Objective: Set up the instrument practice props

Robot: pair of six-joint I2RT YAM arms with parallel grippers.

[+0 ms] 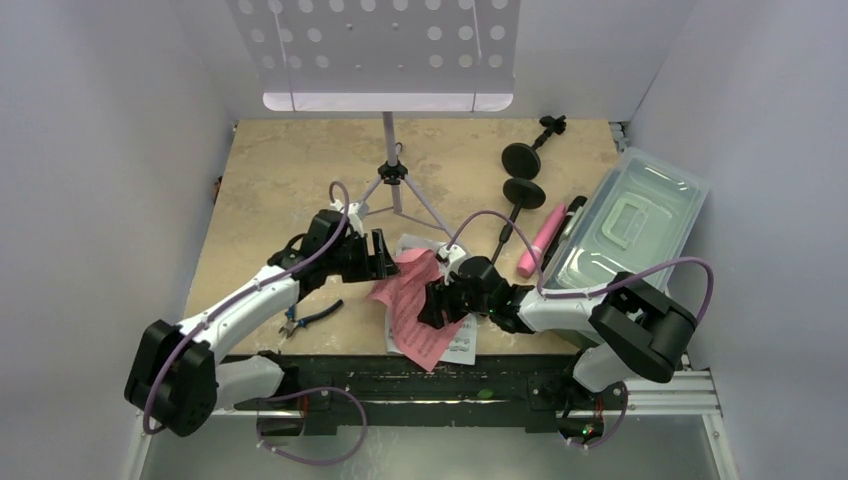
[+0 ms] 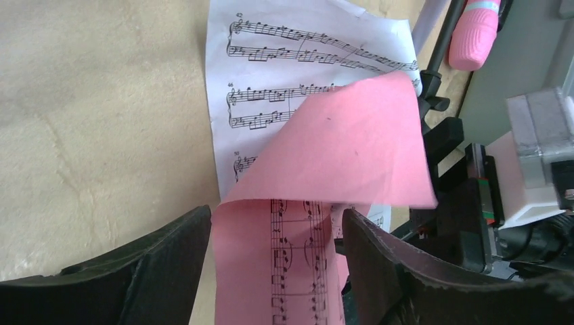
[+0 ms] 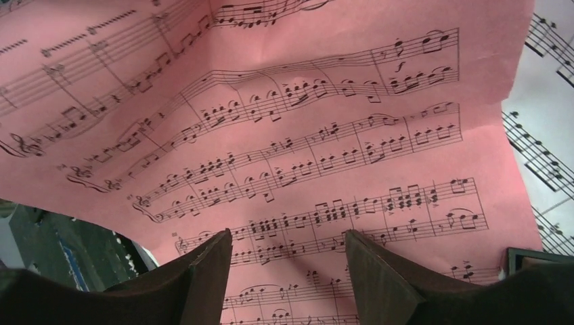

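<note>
Left pincer [image 2: 276, 223]: I'm seeing it wide open, empty, at 10 o'clock of pink paper sheet-music page [image 2: 352, 135].
Right pincer [image 3: 288, 237]: open, empty, hovering at 3 o'clock.

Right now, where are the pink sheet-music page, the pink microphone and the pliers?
pink sheet-music page [image 1: 412, 322]: top view, on its flat lower half.
pink microphone [image 1: 541, 241]: top view, middle of its body.
pliers [image 1: 322, 311]: top view, on the handles.

Robot lab cell, that's where I'm working.
Plain white walls [image 1: 90, 150] box in my small tan table [image 1: 270, 180]; a metal rail [image 1: 680, 392] runs along its near edge; purple cables [image 1: 690, 261] loop off my arms.
</note>
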